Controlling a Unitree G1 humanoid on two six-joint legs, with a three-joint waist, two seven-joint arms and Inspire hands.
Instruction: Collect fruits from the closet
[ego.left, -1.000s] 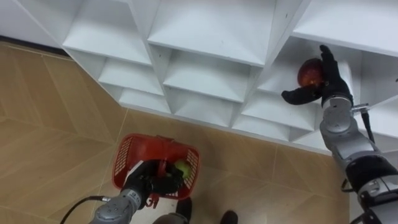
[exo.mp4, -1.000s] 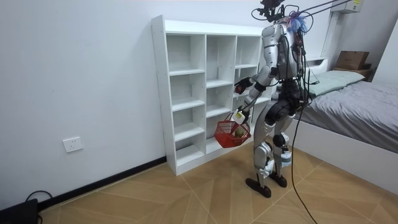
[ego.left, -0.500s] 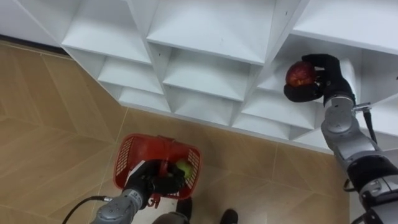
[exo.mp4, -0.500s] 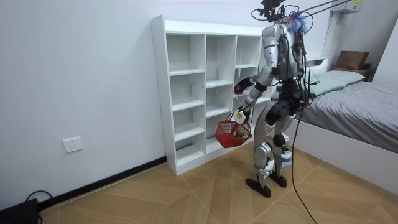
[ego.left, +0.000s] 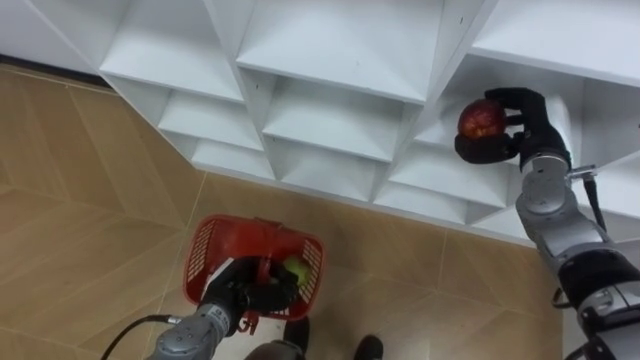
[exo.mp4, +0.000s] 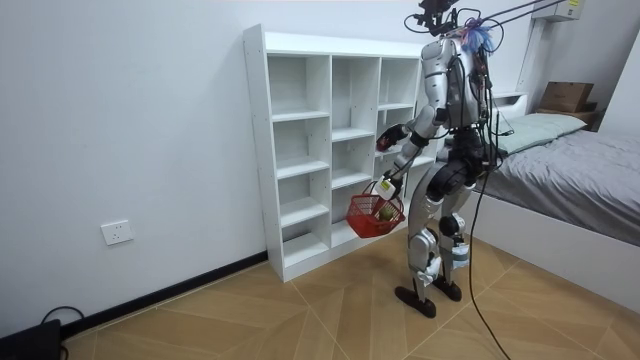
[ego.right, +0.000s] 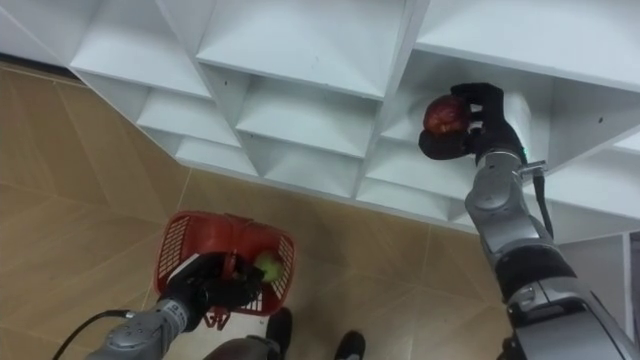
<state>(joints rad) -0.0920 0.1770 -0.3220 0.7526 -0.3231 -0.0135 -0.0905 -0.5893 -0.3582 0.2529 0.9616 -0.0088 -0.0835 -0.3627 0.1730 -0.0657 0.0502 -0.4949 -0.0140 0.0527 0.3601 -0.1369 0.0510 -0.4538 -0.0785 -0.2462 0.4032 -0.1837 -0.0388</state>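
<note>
Closet (ego.left: 330, 50): standing open-fronted, white;
Right hand (ego.left: 520, 125): curling round red apple (ego.left: 479, 118);
Left hand (ego.left: 235, 288): gripping basket (ego.left: 205, 242) handle;
Risk: perhaps slipping loose mid-carry, missing basket well below.

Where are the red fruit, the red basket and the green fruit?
red fruit (ego.left: 480, 118), left eye view, middle of its round side.
red basket (ego.left: 203, 248), left eye view, its left mesh wall.
green fruit (ego.left: 293, 268), left eye view, its top.
</note>
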